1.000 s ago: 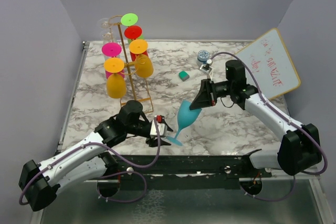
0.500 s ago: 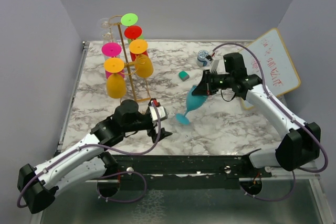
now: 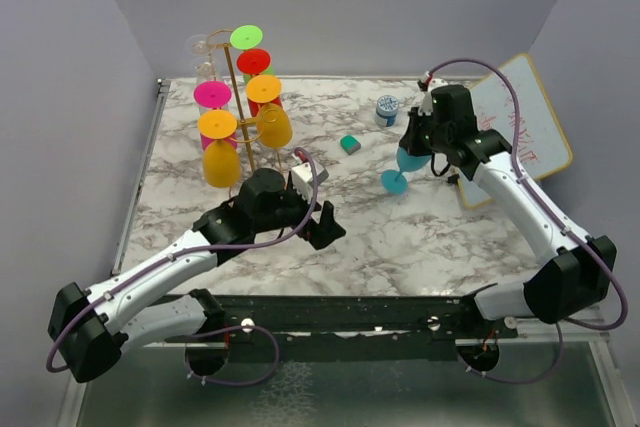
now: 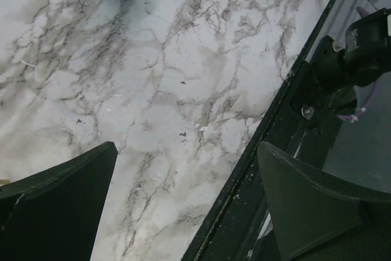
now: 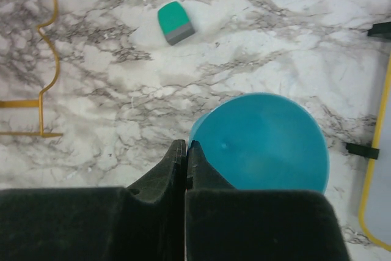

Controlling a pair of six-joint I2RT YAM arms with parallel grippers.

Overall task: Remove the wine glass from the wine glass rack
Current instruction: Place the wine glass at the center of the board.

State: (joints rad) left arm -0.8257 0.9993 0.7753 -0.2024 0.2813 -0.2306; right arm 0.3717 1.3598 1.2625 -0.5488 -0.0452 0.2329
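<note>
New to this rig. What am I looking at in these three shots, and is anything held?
Two robot arms bolted to a marble table. The wide shot comes from a fixed camera above and behind them; the other two from a camera on each wrist. The right claw is shut on a tilted teal wine glass. The left claw is open and empty. Also there: a gold rack hung with coloured glasses, a green eraser, a small blue jar and a whiteboard at the right.
</note>
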